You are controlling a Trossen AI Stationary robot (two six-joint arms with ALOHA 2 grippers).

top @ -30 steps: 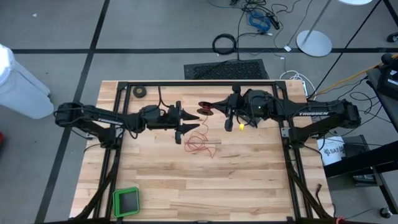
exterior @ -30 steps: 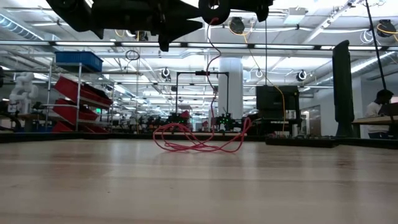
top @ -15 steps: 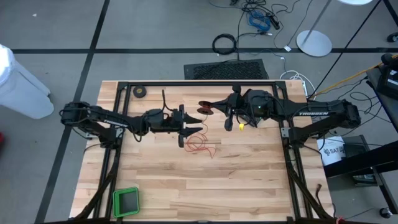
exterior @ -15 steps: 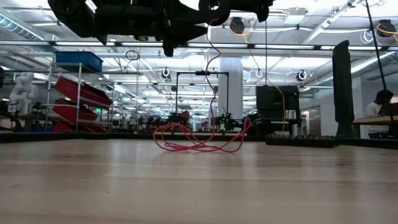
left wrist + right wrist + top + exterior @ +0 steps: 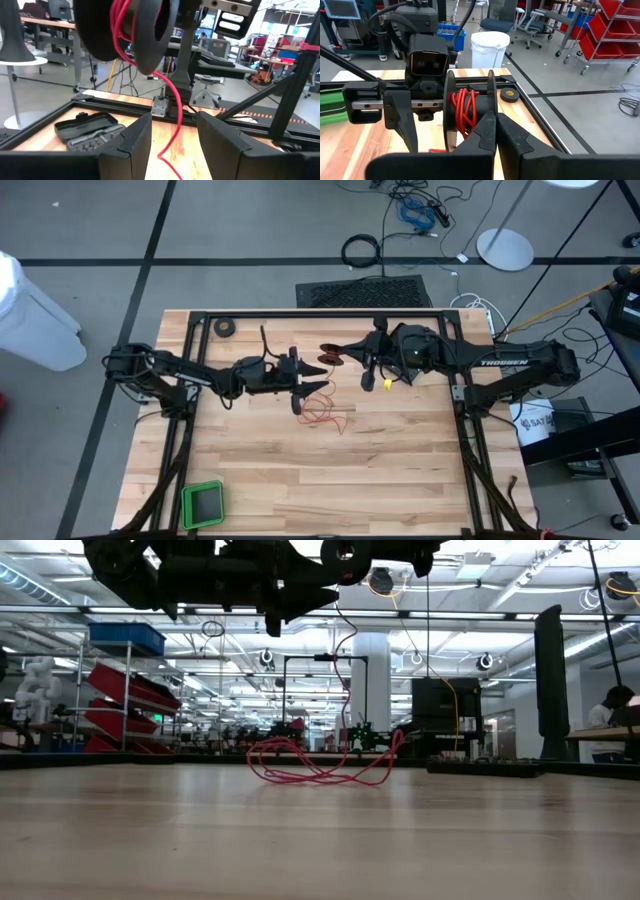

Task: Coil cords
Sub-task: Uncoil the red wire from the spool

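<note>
A small black reel [image 5: 470, 112] wound with thin red wire is held in my right gripper [image 5: 497, 132], high above the table's far middle [image 5: 327, 355]. From the reel, the red wire [image 5: 345, 650] hangs down to a loose tangle [image 5: 320, 412] lying on the table. My left gripper [image 5: 305, 387] is open, just left of the reel and below it. In the left wrist view the hanging wire [image 5: 175, 110] runs down in front of the gap between its fingers [image 5: 135, 145]; I see no touch. My right gripper pinches one flange of the reel [image 5: 491, 102] between its two fingers, at the flange's rim. The fingers come level from the table's right side. The reel is lifted clear, standing on edge, with the wire hanging slack below it.
A black tape roll [image 5: 226, 327] lies at the table's far left. A green tray [image 5: 203, 503] sits at the near left corner. A black frame [image 5: 320, 312] runs along the table's edges. A black mat [image 5: 90, 130] lies beyond the far edge.
My left gripper has moved a little toward the table's right edge, toward the reel, and has turned about its own axis. It stays open. The reel and the tangle on the table have kept still.
</note>
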